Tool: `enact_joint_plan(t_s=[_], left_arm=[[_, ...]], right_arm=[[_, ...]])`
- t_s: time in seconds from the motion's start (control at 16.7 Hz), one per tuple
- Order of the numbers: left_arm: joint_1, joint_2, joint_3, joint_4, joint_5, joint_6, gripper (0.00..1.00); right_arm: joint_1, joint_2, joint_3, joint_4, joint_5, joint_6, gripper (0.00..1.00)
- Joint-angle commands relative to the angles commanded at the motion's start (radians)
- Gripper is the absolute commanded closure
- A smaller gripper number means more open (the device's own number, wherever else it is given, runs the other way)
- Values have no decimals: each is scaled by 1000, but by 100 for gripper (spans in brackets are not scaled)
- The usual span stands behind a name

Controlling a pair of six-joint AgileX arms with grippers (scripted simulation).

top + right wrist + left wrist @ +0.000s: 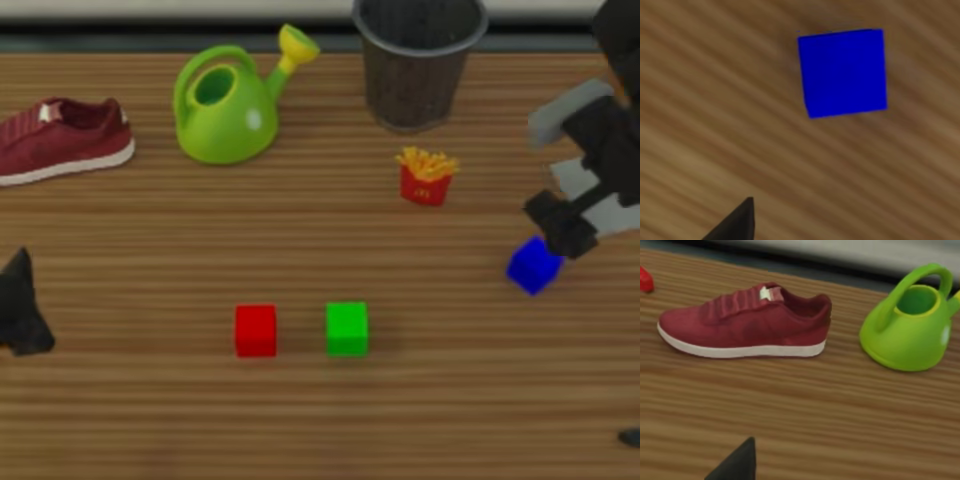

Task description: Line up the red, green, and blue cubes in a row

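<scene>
Right gripper [560,228] hovers just above the blue cube [533,266] at the table's right; whether its fingers are parted, I cannot tell.
Nearest, red cube [256,330] and green cube [347,328] sit side by side, square to the table [150,420] edge, apart; blue cube lies turned askew. Left gripper [20,310] waits at the left edge.

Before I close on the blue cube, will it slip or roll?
The blue cube looks rigid with flat faces, so it should sit still, not roll. Its glossy sides could slip in a light pinch. The right end effector is beside it; a nudge would probably slide it along the table.
</scene>
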State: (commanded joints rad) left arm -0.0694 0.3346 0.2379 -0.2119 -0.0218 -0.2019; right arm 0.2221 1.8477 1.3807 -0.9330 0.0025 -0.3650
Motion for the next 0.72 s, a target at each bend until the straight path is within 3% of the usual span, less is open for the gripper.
enact_joint_plan(t_s=[0.36,0.72], left_arm=[[83,-302,-219,192,19,182,0],[89,-335,-238,212,22,202,0]], right_arm=[[41,274,250,-139,-1,-64,0],[44,297,278,-151,0,-70,0]])
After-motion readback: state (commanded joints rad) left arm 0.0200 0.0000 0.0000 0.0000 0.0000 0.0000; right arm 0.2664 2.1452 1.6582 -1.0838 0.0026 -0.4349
